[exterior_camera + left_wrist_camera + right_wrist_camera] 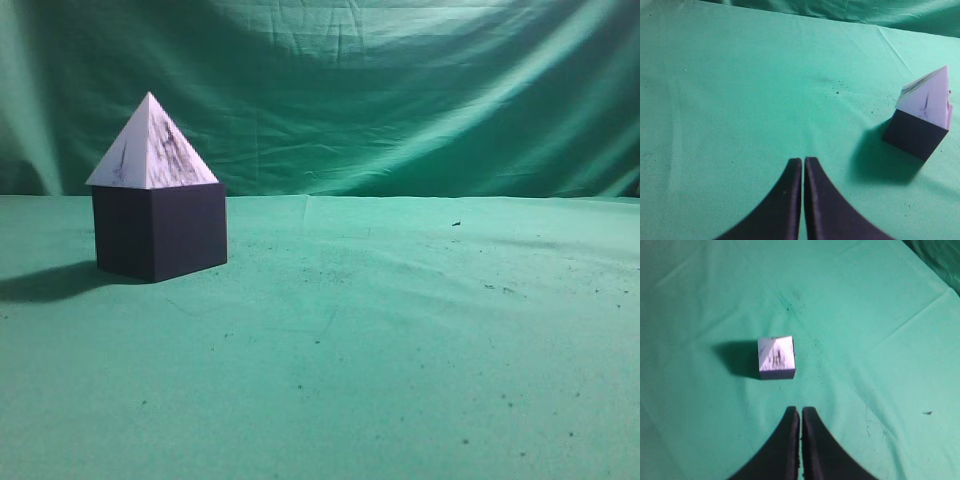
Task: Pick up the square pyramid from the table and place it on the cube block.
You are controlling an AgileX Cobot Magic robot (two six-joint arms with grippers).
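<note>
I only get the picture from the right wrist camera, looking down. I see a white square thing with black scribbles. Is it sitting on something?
Observer: Yes. It's a square pyramid resting on a dark cube block.
Operator: Is it tipping?
Observer: No, its base sits flat on the cube, tip pointing up.
Operator: Where's the other pincer?
Observer: The left pincer is shut, over bare table, apart from the stack.
</note>
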